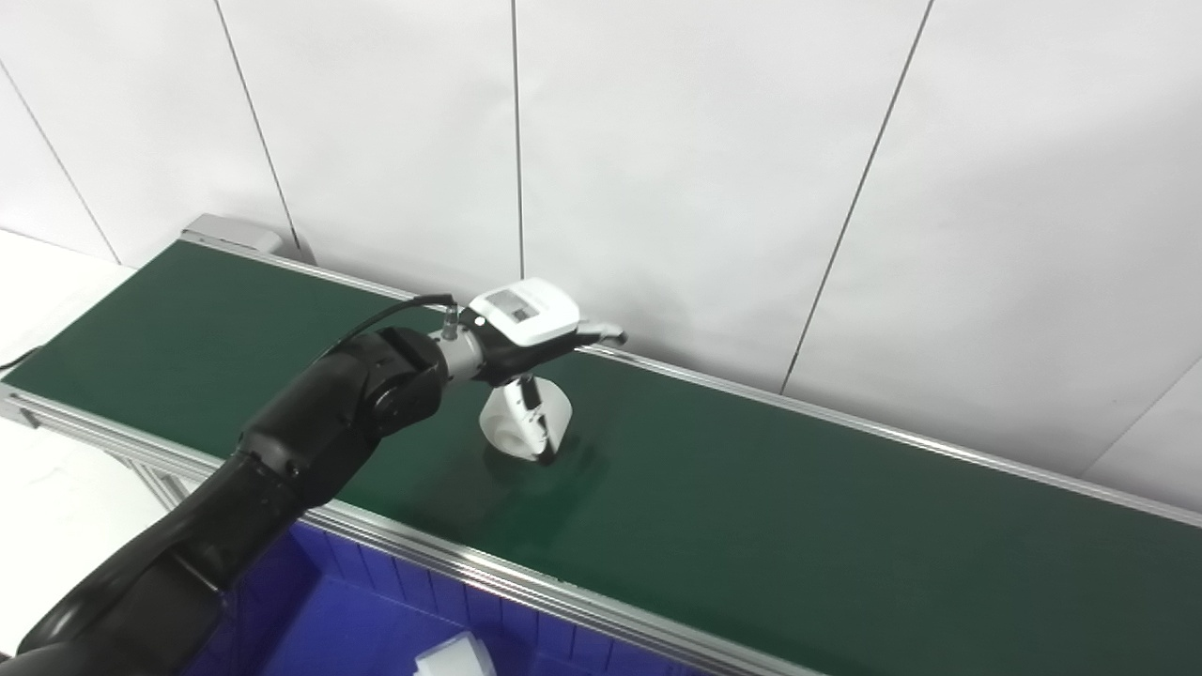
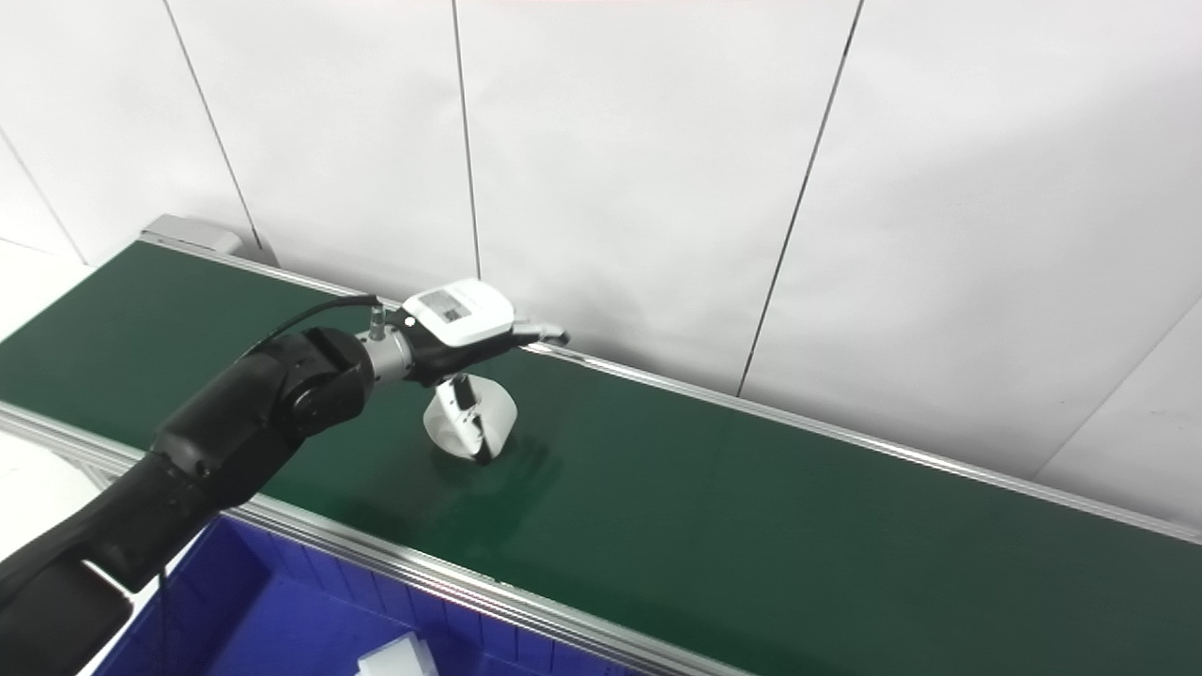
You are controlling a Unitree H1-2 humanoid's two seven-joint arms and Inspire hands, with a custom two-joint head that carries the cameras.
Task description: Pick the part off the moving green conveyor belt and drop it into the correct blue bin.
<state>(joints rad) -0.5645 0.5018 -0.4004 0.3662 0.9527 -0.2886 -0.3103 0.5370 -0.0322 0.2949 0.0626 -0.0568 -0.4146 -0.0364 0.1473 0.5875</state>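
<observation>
A white, rounded part sits on the green conveyor belt, near its middle. My left hand reaches over it from the left, directly above the part. Its fingers stretch out over the top of the part and are not closed on it. The thumb hangs down across the part's front and touches or nearly touches it. The part rests on the belt. In the right eye view the hand and part stand the same way. My right hand is not in view.
A blue bin stands below the belt's near edge at the bottom left, with a white part lying in it. The belt's metal side rail runs between bin and belt. A white panelled wall stands behind.
</observation>
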